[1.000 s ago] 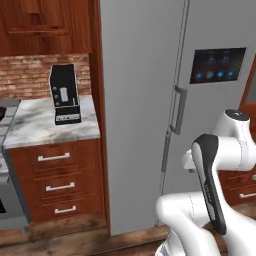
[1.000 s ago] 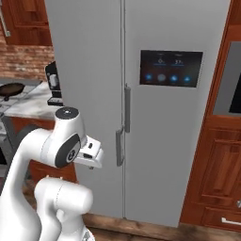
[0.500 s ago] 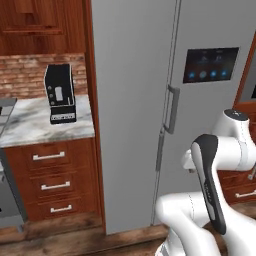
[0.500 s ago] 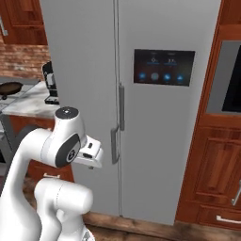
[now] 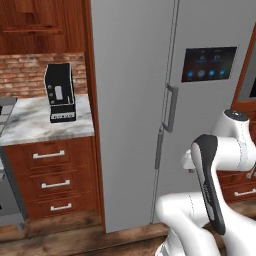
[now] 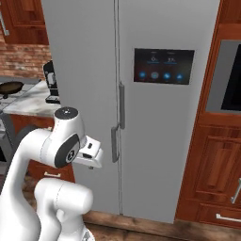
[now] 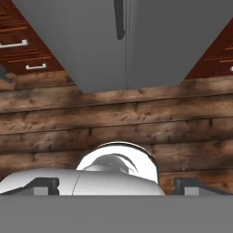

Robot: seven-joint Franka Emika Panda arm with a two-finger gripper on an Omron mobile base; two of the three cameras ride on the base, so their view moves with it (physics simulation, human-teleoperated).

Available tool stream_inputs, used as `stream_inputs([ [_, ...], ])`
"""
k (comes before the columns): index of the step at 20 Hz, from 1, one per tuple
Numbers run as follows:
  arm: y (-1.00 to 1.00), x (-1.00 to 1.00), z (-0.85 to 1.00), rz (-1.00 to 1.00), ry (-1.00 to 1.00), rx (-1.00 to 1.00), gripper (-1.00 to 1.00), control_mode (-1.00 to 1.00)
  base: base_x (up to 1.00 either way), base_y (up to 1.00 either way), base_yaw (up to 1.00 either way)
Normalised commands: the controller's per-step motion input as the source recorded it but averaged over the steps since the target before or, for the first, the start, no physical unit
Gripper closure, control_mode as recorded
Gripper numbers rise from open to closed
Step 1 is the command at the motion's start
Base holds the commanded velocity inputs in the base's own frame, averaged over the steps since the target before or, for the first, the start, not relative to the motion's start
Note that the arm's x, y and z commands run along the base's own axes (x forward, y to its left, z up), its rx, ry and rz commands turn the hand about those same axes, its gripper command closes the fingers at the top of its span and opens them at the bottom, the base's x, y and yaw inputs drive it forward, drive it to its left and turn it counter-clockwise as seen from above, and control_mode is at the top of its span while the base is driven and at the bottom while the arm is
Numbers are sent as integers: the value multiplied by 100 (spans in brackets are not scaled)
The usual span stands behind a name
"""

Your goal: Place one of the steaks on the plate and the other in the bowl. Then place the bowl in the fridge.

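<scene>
Fridge [image 6: 141,108] doors closed | coffee machine [image 5: 60,92] on counter [image 5: 30,127] left

This was a home kitchen, no doubt: a tall grey fridge [image 5: 150,100] with a touch panel [image 6: 163,66] stood between reddish wooden cabinets [image 5: 50,185]. There was also a marble tabletop [image 5: 40,125] with a black coffee machine [image 5: 60,92], brick backsplash [image 5: 22,75], and a plank floor [image 7: 113,118].

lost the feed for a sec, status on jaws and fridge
Jaws open, empty. Fridge ahead, both doors shut. Coffee machine on counter off to the side, not in the way.
</scene>
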Motion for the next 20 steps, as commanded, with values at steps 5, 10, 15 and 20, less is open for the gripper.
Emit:
stream_inputs([
  [5, 0, 4, 0, 0, 0, 0, -100, -100, 2, 0, 0],
  [10, -36, 71, 0, 13, -3, 0, -100, -100, 0, 0, 0],
  [15, -38, 100, 10, 6, -53, 0, -100, -100, 0, 0, 0],
  [20, -1, 99, 65, -2, -6, -9, -100, -100, 0, 0, 0],
])
